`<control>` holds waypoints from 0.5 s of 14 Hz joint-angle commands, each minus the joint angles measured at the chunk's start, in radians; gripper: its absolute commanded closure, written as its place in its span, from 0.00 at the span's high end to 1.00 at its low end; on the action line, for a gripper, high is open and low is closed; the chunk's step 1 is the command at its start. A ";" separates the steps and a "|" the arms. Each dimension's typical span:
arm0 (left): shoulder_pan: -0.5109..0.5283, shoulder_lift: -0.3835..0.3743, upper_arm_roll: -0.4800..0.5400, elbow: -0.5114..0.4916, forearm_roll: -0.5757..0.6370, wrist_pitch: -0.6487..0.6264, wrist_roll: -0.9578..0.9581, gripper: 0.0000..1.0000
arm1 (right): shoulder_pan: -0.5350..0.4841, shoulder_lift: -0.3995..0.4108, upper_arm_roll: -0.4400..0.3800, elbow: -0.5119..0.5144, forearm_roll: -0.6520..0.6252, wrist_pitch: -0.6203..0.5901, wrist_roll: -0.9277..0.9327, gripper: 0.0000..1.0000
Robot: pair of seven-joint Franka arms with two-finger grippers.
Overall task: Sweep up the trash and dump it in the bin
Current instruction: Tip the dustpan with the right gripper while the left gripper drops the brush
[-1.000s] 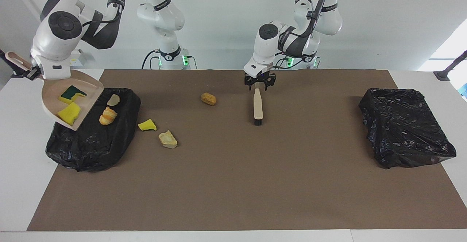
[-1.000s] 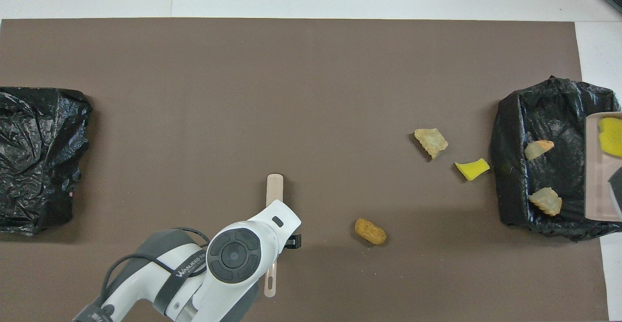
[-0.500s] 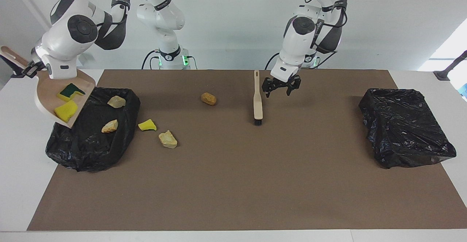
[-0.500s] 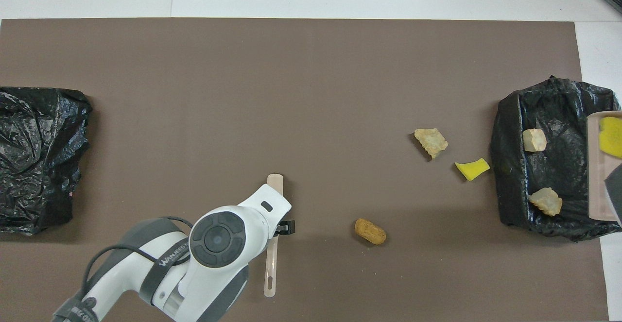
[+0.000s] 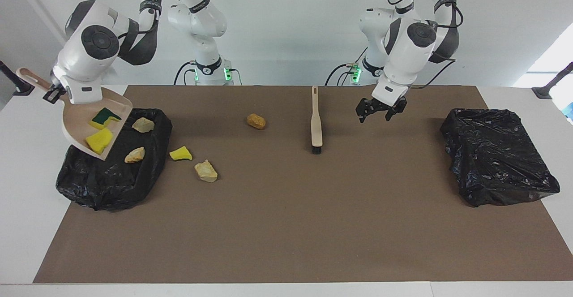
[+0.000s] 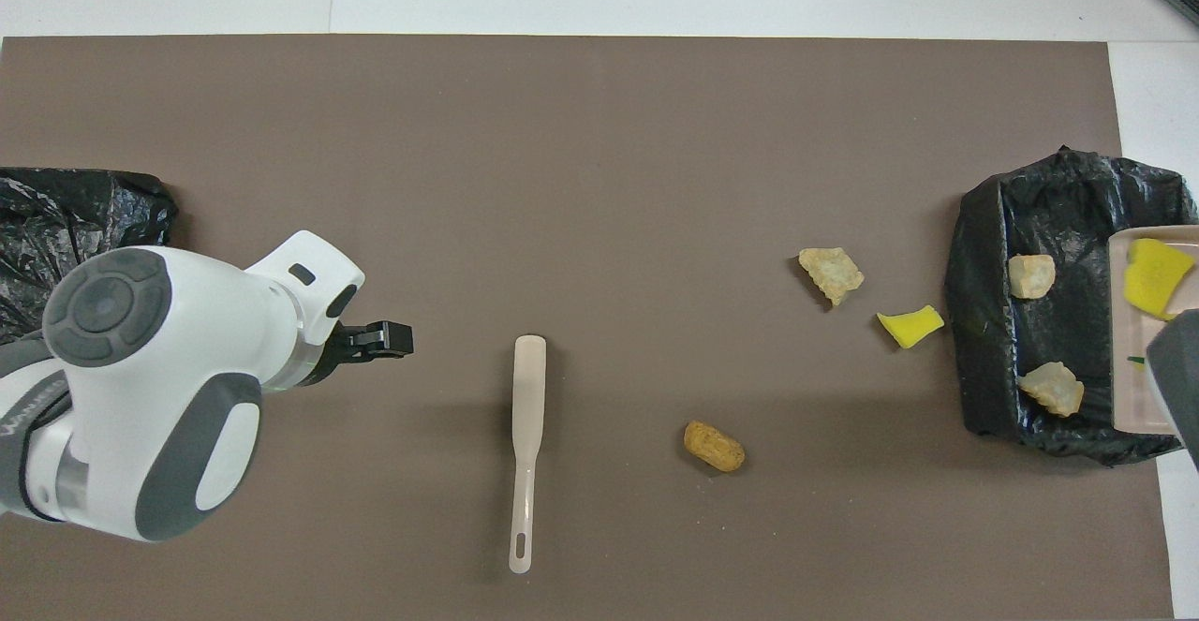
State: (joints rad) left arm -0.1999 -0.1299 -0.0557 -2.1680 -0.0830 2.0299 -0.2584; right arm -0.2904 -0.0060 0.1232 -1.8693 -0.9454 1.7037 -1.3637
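Two sponge bits (image 5: 100, 129) were carried in a tilted dustpan (image 5: 76, 124), pinched by the right tool (image 5: 53, 94), over a black-lined bin (image 5: 89, 185) holding two chunks (image 5: 134, 155). Three scraps (image 5: 206, 170) lay on the worktop (image 5: 286, 225). The left tool (image 5: 379, 110) was spread over the mat beside the brush (image 5: 316, 124).

One camera is sitting high across the table (image 5: 286, 243), facing the two robots and taking in the whole brown mat (image 5: 286, 207) from a fair way back. The other is hanging above the robots' end, looking steeply down and forward, closer in. Both are sharing the mat, the brush (image 5: 316, 122) (image 6: 526, 434) and both black bags, half a turn apart.
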 commanded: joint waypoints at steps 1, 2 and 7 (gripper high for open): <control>0.089 -0.011 -0.010 0.007 -0.001 -0.017 0.112 1.00 | -0.009 -0.015 -0.002 0.050 -0.086 -0.006 -0.100 0.00; 0.120 -0.013 -0.012 0.022 -0.001 -0.017 0.143 1.00 | 0.000 -0.020 0.003 0.048 -0.136 -0.007 -0.098 0.00; 0.212 -0.001 -0.012 0.183 0.000 -0.154 0.245 1.00 | 0.033 -0.003 0.007 -0.039 -0.154 0.037 -0.003 0.00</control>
State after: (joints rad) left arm -0.0164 -0.1346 -0.0554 -2.0574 -0.0830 1.9543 -0.0425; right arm -0.2701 -0.0122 0.1260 -1.8705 -1.0559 1.7179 -1.4093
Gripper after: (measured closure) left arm 0.000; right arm 0.687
